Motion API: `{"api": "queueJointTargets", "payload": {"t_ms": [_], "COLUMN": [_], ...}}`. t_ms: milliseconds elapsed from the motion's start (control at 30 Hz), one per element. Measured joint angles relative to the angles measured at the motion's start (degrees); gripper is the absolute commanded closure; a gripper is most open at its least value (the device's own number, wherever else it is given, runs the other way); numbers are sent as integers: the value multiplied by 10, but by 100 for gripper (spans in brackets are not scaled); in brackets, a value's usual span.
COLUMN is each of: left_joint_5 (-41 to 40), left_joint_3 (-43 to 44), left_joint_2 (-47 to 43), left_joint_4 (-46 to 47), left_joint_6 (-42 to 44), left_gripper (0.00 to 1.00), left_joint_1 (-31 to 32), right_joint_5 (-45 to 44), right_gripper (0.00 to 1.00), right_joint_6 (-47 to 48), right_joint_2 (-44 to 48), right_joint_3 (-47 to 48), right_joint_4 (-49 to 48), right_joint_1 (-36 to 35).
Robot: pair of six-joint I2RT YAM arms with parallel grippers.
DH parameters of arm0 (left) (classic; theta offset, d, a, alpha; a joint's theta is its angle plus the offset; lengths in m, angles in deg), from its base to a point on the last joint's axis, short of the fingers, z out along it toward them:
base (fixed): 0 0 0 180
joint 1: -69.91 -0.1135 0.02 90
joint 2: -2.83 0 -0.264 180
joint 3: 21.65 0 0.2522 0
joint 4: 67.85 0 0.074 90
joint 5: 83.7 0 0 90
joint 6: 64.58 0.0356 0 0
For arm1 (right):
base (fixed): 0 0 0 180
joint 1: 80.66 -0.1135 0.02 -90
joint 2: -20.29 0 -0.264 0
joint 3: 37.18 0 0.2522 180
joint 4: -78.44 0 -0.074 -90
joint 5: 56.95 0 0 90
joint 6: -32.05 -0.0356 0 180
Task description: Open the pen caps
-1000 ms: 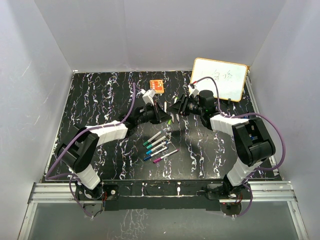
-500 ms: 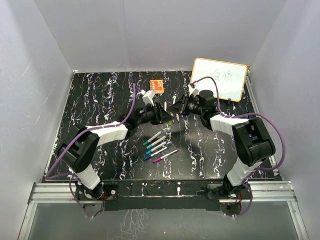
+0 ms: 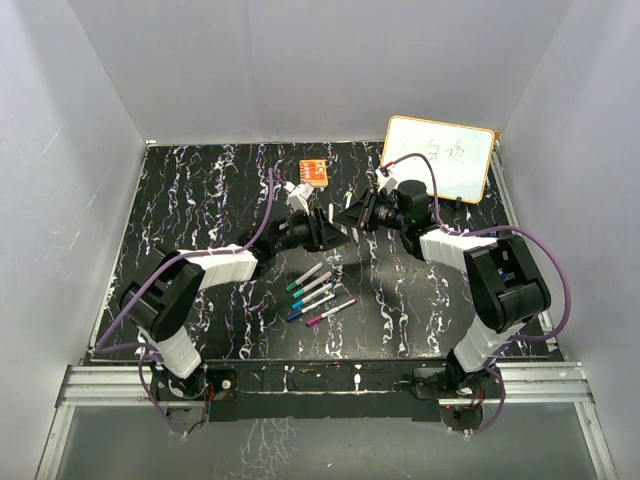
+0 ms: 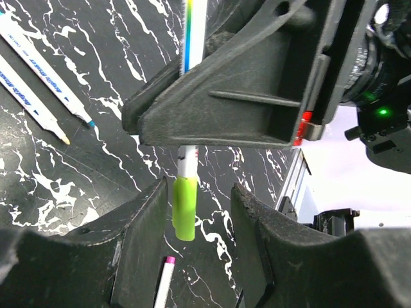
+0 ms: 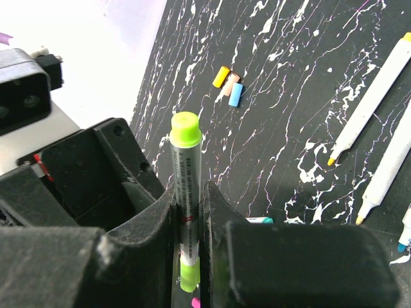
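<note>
My right gripper (image 5: 189, 192) clamped on a green pen (image 5: 185, 168) mid-table, my left gripper (image 4: 196, 215) apart around its cap (image 4: 184, 215), other pens (image 3: 315, 293) just near, loose caps (image 5: 228, 85) beyond, whiteboard (image 3: 440, 158) far right, block (image 3: 314, 172) far.

Black marbled table (image 3: 200, 200) — pens (image 3: 315, 293), 3 loose caps (image 5: 228, 85), orange block (image 3: 314, 172), whiteboard (image 3: 440, 158).

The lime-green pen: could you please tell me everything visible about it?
A slim silver-grey pen with small print on the barrel and lime green at both ends. The right claw is shut on its barrel, holding it off the table. Its lime cap, not yet off, sits between the open left claw's fingers.
</note>
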Motion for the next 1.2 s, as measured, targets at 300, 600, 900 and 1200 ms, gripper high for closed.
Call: {"api": "queueJointTargets", "payload": {"t_ms": [300, 600, 900, 1200], "left_joint_5": [4, 15, 13, -8], "left_joint_3": [-16, -17, -24, -76], "left_joint_2": [24, 25, 27, -6], "left_joint_4": [19, 47, 54, 91], "left_joint_6": [-12, -19, -22, -48], "left_gripper": [69, 100, 100, 100], "left_joint_1": [0, 2, 3, -1], "right_joint_5": [0, -2, -31, -51], "right_gripper": [100, 100, 100, 100], "right_joint_6": [0, -3, 3, 35], "right_joint_2": [3, 4, 13, 13], "right_joint_3": [0, 0, 2, 56], "right_joint_4": [1, 4, 34, 132], "right_joint_1": [0, 0, -3, -27]}}
